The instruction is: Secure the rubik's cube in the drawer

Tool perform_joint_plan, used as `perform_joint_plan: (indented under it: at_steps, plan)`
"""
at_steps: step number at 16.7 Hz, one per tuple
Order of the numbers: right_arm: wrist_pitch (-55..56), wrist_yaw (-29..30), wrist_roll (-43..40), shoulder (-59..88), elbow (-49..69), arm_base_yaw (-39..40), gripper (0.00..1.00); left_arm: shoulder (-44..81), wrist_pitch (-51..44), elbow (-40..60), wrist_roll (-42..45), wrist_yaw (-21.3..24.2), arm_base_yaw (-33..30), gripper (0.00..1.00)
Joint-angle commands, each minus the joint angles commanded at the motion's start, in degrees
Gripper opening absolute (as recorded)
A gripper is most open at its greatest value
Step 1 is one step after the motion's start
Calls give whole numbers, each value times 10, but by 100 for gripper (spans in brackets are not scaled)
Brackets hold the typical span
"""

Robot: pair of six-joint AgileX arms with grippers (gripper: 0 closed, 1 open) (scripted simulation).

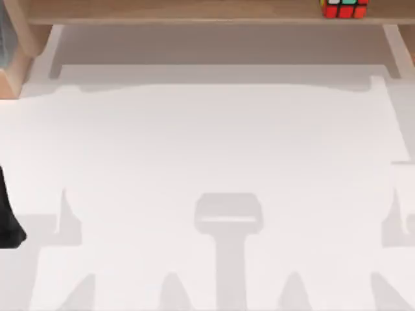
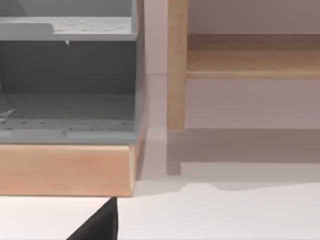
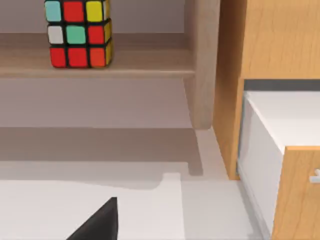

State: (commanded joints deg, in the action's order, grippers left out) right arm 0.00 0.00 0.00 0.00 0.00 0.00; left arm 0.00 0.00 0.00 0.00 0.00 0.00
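Note:
The rubik's cube (image 1: 344,8) stands on the low wooden shelf (image 1: 194,13) at the table's far right; its red, green, yellow and white squares (image 3: 77,33) face the right wrist camera. To the right of the shelf is a wooden cabinet (image 3: 270,45). Its drawer (image 3: 280,125) has white walls and a wooden front and appears pulled out. A dark tip of my right gripper (image 3: 97,225) is well short of the cube. My left gripper (image 2: 97,227) hangs near the table's left edge, where part of the left arm (image 1: 8,220) shows.
A grey perforated unit on a wooden base (image 2: 65,167) stands at the far left, beside the shelf's leg (image 2: 176,65). The white tabletop (image 1: 214,149) in front of the shelf carries only the arms' shadows.

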Motion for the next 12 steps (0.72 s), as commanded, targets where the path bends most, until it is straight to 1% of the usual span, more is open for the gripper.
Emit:
perform_joint_plan:
  at_steps: [3,6,9,12]
  plan:
    - [4,1,0,6,4,1,100,0,0,0,0,0,0,100]
    - [41,14,3,60,36,13,100,0,0,0,0,0,0,100]
    - [104,37,5,169,92,33,100,0,0,0,0,0,0,100]
    - [184,66,7,323,162,59,100,0,0,0,0,0,0,100]
